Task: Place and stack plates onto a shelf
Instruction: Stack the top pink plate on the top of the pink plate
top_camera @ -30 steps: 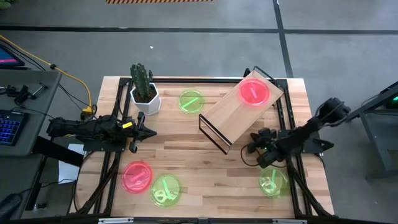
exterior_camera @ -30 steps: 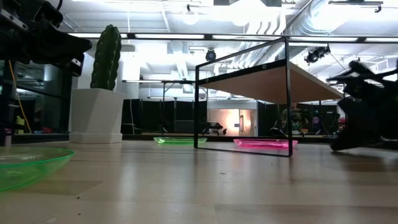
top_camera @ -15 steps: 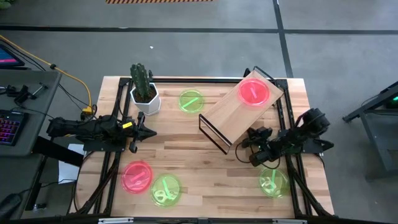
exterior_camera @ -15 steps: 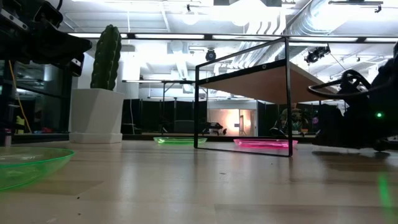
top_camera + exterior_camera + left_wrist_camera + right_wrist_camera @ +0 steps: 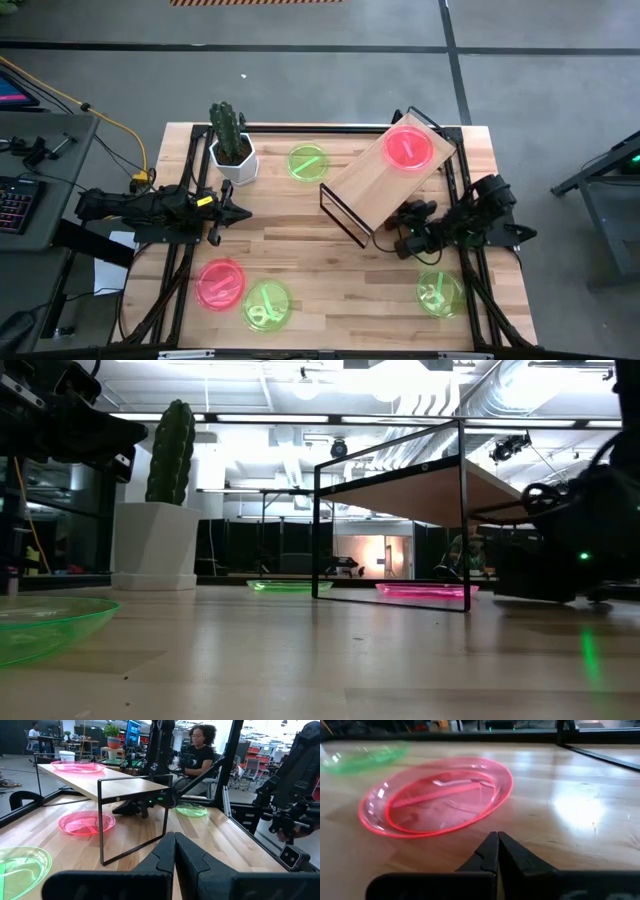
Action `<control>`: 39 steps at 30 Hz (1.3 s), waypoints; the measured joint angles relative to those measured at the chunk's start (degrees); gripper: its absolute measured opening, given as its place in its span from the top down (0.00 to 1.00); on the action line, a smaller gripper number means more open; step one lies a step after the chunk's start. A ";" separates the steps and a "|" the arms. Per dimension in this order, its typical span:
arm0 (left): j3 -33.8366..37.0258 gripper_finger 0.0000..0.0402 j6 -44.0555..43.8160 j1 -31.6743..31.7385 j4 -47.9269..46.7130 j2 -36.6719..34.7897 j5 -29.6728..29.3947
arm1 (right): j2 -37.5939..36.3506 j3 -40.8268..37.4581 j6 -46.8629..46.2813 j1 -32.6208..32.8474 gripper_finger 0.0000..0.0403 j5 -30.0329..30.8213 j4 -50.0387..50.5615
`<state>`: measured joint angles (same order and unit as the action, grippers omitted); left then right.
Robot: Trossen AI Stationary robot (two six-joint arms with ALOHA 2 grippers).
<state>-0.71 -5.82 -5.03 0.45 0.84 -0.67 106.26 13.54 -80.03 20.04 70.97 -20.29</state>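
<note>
The right gripper [image 5: 385,242] is sitting low over the table just beside the shelf [image 5: 375,185], fingers pressed together on nothing. One red-pink plate [image 5: 409,147] is lying on the shelf top. The left gripper [image 5: 243,213], also pinched together, is waiting near the cactus pot [image 5: 233,158]

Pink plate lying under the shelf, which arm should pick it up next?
Right, probably. The right gripper, fingers shut, sits low beside the shelf with that pink plate directly ahead. The left gripper waits farther off, on the shelf's other side.
</note>
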 joint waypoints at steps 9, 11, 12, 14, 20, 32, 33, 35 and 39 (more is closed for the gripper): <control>0.00 1.00 0.00 0.00 0.00 -0.01 0.00 | -0.01 -0.02 11.13 -3.49 1.00 -3.35 -5.06; -0.02 1.00 0.00 0.00 0.00 0.00 0.00 | 0.05 -0.02 10.50 -3.17 1.00 -2.44 -6.75; 0.00 1.00 0.00 0.00 0.01 -0.01 0.00 | 0.07 -0.02 10.56 -2.91 1.00 -1.94 -7.52; 0.00 1.00 -0.01 0.01 0.00 0.00 0.00 | 0.07 -0.02 11.01 -2.59 1.00 -0.71 -8.59; 0.00 1.00 -0.01 0.00 0.02 -0.02 0.00 | 0.05 -0.02 11.34 -1.38 1.00 2.66 -10.55; -0.01 1.00 0.00 0.01 0.00 0.00 0.00 | 0.02 0.55 24.15 -5.06 1.00 -1.36 -17.71; 0.00 1.00 0.00 0.02 0.00 -0.01 0.00 | 0.02 1.04 27.65 -5.46 1.00 -2.36 -19.04; 0.00 1.00 0.00 0.02 0.00 -0.01 0.00 | 0.00 1.93 33.05 -6.28 1.00 -4.05 -20.61; -0.02 1.00 0.00 0.02 0.00 -0.02 0.00 | 0.00 2.18 34.68 -7.27 1.00 -4.87 -21.16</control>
<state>-0.73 -5.82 -5.02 0.45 0.82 -0.67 106.26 15.72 -45.35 12.77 66.10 -41.45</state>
